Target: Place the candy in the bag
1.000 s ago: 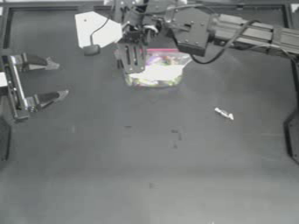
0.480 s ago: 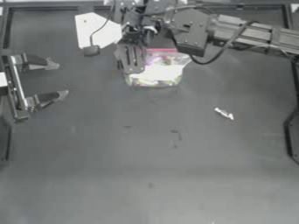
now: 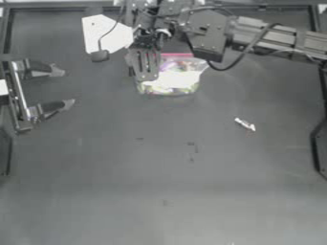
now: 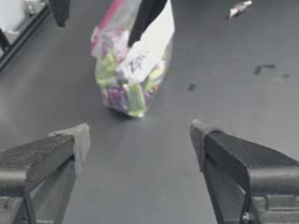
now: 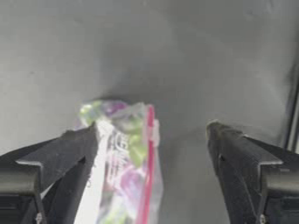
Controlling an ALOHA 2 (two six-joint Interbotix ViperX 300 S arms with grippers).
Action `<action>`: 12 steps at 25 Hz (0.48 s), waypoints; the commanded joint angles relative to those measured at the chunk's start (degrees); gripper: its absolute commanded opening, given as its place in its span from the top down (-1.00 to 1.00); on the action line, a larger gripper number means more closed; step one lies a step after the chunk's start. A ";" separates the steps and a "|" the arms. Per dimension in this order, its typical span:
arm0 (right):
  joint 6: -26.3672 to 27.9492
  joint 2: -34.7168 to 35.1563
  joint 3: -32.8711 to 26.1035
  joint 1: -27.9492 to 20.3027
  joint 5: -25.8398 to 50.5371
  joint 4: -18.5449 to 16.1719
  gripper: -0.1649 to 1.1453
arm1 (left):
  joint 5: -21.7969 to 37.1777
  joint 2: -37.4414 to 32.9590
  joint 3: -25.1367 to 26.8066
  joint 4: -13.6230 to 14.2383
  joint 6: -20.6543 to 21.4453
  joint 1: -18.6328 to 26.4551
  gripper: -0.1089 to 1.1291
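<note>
From above, the right end effector (image 3: 146,64) has reached across to the far middle of the counter (image 3: 159,191), directly over the bag (image 3: 171,79), which stands there with sweets showing through its sides. The candy (image 3: 245,124) lies alone on the counter, to the right of the bag and nearer, well apart from it. The left end effector (image 3: 54,88) sits parked at the left edge, jaws spread, holding nothing.

The left wrist view looks across at the bag (image 4: 131,65) standing upright, a dark finger of the other arm at its top; the candy (image 4: 239,8) shows far behind it.

In the right wrist view the jaws are wide apart, with the bag (image 5: 125,162) beside one of them, its pink strip between them. Whether that jaw touches it cannot be told; nothing is clamped.

The bag stands steadily on the sweets in its lower part, but a nudge from that jaw could tip it or close its mouth before the candy is fetched.
</note>
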 commanded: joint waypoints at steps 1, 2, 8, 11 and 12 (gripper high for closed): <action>0.00 -1.05 -2.55 0.18 0.88 0.18 -0.77 | -0.35 0.09 -0.79 0.09 0.00 0.09 -0.78; 0.00 -0.88 -2.90 0.18 1.14 0.26 -0.77 | -0.44 0.09 -0.70 0.09 0.00 0.09 -0.78; 0.00 -0.53 -3.52 0.18 2.20 0.70 -0.74 | -0.35 0.09 -0.53 0.00 0.00 0.09 -0.78; -0.09 -0.53 -3.52 0.18 2.55 0.70 -0.59 | -0.44 0.09 -0.35 0.00 0.00 0.09 -0.78; 0.00 -0.53 -3.60 0.18 2.64 0.70 -0.53 | -0.44 0.09 -0.35 0.00 0.00 0.18 -0.78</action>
